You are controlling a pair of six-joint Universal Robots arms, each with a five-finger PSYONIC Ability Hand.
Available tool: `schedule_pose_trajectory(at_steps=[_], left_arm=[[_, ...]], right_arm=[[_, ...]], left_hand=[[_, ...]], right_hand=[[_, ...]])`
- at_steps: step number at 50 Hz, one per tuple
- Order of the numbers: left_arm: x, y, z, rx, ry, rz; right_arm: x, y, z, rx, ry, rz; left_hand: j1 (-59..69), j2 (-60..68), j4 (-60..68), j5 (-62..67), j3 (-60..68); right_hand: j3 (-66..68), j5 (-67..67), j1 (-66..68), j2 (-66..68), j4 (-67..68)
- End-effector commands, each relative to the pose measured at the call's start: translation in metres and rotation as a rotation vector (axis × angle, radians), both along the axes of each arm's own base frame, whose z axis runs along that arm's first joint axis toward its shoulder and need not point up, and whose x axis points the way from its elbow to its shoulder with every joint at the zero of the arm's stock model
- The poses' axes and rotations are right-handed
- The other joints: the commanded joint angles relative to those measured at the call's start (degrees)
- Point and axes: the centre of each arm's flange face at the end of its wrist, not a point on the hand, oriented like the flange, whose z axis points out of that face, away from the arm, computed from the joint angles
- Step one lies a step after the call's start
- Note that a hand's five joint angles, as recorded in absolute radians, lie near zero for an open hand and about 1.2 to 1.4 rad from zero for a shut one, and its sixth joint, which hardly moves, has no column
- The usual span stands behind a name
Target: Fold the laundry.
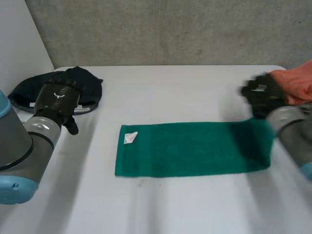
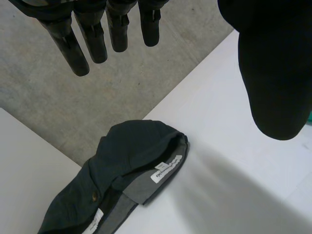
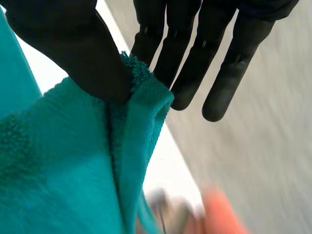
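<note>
**Surface.** The white bench (image 1: 185, 97) is flat and matte. A grey concrete wall (image 1: 170, 29) stands behind its rear edge.

**Towel.** The green towel (image 1: 185, 148) lies spread at mid-bench, its long axis running left to right. A white label (image 1: 130, 138) sits near its far left corner.

**Right robot hand** (image 1: 263, 97). The thumb and fingers are clamped on the towel's far right corner (a fold of terry is pinched between them in the right wrist view).

**Left robot hand** (image 1: 57, 100). It hovers over the near edge of a dark garment (image 2: 131, 151). Its fingers are straight and well apart from the thumb, and it holds nothing.

**Edges.** The garment is heaped at the bench's far left corner, close to the rear edge. An orange cloth (image 1: 297, 83) lies at the far right edge, just beside the right robot hand.

**Open room.** Bare bench runs along the whole front of the towel. There is more between the towel and the rear edge, and in the gap between towel and garment.
</note>
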Motion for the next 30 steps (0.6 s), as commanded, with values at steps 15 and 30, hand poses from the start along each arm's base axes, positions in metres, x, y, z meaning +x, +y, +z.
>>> schedule_pose_trajectory(at_steps=[15,30], left_arm=[[-0.023,0.015,0.001,-0.008,0.002,-0.078],[-0.068,0.034,0.003,-0.034,0.016,-0.214]], right_arm=[[0.171,0.153,-0.088,0.121,-0.047,0.708],[0.041,0.082,-0.058,0.431,-0.205,0.145]], left_hand=[[-1.2,-1.9,-1.7,-2.8,-2.3],[-1.2,-1.9,-1.7,-2.8,-2.3]], right_hand=[[-45.9,-44.5,-42.0,-45.0,-46.3],[-58.4,-57.0,-54.5,-57.5,-58.8]])
